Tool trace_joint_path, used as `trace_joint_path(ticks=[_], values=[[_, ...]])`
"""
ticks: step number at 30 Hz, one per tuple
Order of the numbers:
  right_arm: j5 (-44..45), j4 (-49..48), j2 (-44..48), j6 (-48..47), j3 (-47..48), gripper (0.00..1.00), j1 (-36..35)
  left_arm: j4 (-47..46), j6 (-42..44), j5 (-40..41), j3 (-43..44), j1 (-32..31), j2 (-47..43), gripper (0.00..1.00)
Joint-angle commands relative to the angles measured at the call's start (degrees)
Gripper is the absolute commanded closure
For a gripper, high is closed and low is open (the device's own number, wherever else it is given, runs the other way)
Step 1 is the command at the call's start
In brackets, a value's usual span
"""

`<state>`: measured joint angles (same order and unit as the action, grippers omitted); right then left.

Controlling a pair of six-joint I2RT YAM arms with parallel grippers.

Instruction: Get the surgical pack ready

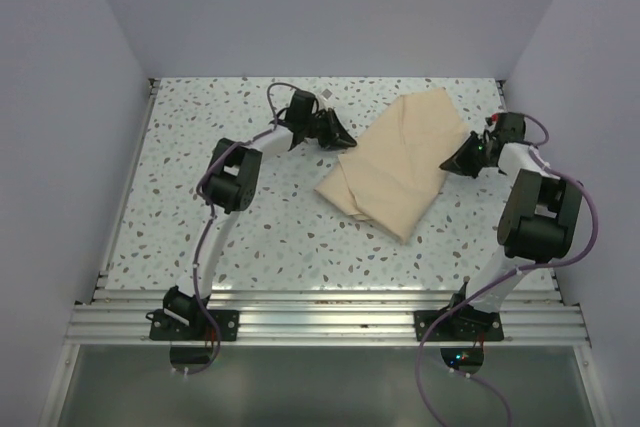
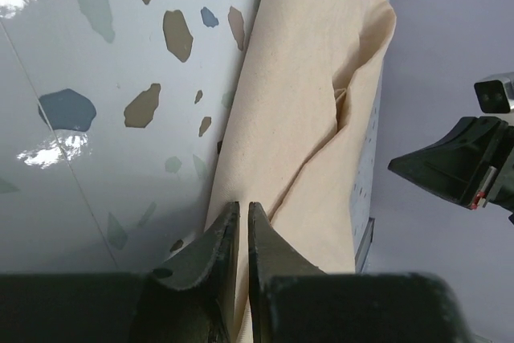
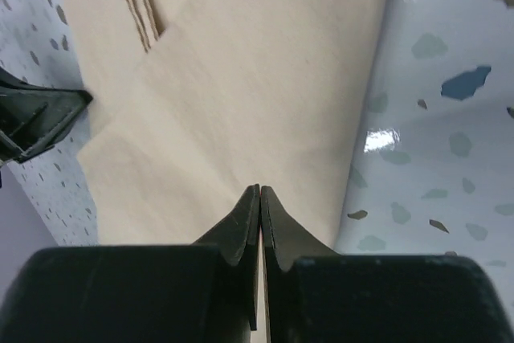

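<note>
At the left gripper [image 2: 243, 216], the jaws are nearly shut on an edge of the cloth sheet [image 1: 395, 162]; the right gripper [image 3: 260, 196] is pressed shut, and the tan sliver is cloth lying beyond its fingers, not pinched.

The sheet is seen folded on the table [image 1: 250, 232], slightly toward 1 o'clock from its centre, with the grippers near its 9 and 3 o'clock edges. No tray or instruments are seen. Handling of the folded sheet is judged the step in hand; evenly matched motion of both arms is called for next, so neither edge slips.
</note>
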<state>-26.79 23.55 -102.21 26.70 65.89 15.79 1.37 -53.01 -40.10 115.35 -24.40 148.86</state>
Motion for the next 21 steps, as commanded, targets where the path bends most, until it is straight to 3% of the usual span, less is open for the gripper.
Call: trace_joint_path(ticks=[1, 12, 15, 21], values=[[-0.99, -0.17, 0.36, 1.69, 3.81, 0.98, 0.2, -4.52, -4.19, -0.33, 2.51, 0.5, -2.26, 0.87], [1.03, -4.04, -3.78, -0.5, -5.5, 0.98, 0.29, -2.25, -0.34, 0.55, -3.46, 0.32, -0.85, 0.85], [0.86, -3.43, -4.4, -1.03, -4.55, 0.97, 0.12, -1.45, 1.77, 1.51, -5.22, 0.41, -1.99, 0.85], [0.07, -0.53, -6.15, -0.6, 0.37, 0.97, -1.02, 9.08, 6.95, 4.49, -7.42, 1.29, -3.66, 0.86]])
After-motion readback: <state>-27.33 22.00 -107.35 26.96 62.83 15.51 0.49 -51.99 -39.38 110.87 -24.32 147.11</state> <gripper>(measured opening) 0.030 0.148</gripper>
